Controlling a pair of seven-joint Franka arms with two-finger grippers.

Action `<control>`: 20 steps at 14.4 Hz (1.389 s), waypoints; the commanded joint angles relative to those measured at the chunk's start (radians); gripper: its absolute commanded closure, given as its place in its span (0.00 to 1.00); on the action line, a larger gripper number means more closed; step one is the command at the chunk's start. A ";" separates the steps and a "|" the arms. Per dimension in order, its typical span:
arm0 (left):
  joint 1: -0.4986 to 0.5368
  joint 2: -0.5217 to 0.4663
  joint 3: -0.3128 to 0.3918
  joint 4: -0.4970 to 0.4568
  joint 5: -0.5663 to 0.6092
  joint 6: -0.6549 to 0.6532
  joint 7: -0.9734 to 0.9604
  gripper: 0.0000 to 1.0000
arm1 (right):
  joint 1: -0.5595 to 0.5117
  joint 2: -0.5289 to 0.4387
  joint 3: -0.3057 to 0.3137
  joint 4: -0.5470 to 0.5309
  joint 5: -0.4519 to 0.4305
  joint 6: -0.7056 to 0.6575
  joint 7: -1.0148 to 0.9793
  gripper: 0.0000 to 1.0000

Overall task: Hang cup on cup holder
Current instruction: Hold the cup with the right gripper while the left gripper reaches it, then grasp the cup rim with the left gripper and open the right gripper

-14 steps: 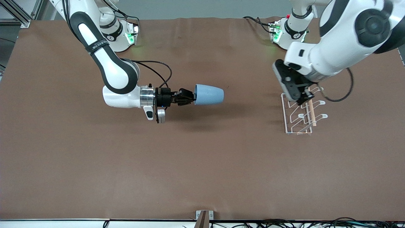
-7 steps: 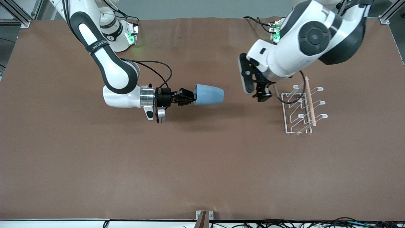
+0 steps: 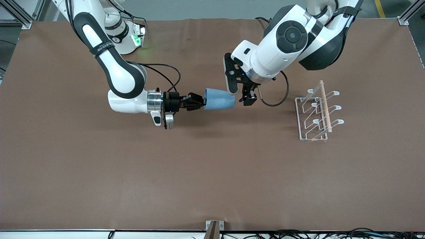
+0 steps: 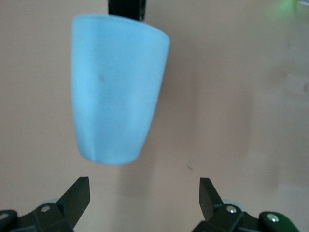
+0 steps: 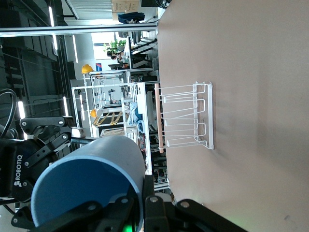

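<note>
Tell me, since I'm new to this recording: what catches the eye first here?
The light-blue cup, held sideways in mid-air over the table's middle by the right gripper, jaws shut on its rim. The left gripper hangs right at the cup's closed end with jaws open. The white wire cup holder stands empty toward the left arm's end of the table.

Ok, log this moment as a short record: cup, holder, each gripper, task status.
cup: light blue, lying sideways in the air over the table's middle, held at its rim
right gripper: shut on the cup's rim, fingers pointing toward the left arm's end
left gripper: open, at the cup's closed end, not yet around it, not touching
cup holder: white wire rack with a wooden rod, standing on the table toward the left arm's end, no cup on its prongs
task status: cup not yet hung; looks like a handover
</note>
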 commanded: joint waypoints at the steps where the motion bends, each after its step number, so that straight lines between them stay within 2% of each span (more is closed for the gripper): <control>1: -0.023 0.027 0.001 0.024 0.003 0.034 -0.016 0.00 | 0.005 0.006 0.003 0.012 0.029 0.008 -0.018 1.00; 7: -0.046 0.047 0.001 0.024 0.059 0.107 -0.017 0.00 | 0.007 0.006 0.003 0.012 0.028 0.008 -0.021 0.99; 12: -0.058 0.065 0.001 0.024 0.059 0.169 -0.019 0.00 | 0.014 0.006 0.003 0.010 0.028 0.009 -0.029 0.99; 14: -0.065 0.074 0.001 0.024 0.061 0.185 -0.019 0.00 | 0.005 0.006 0.038 0.009 0.029 0.012 -0.029 0.99; 20: -0.084 0.099 0.001 0.024 0.082 0.201 -0.019 0.00 | 0.005 0.006 0.046 0.010 0.028 0.044 -0.028 0.99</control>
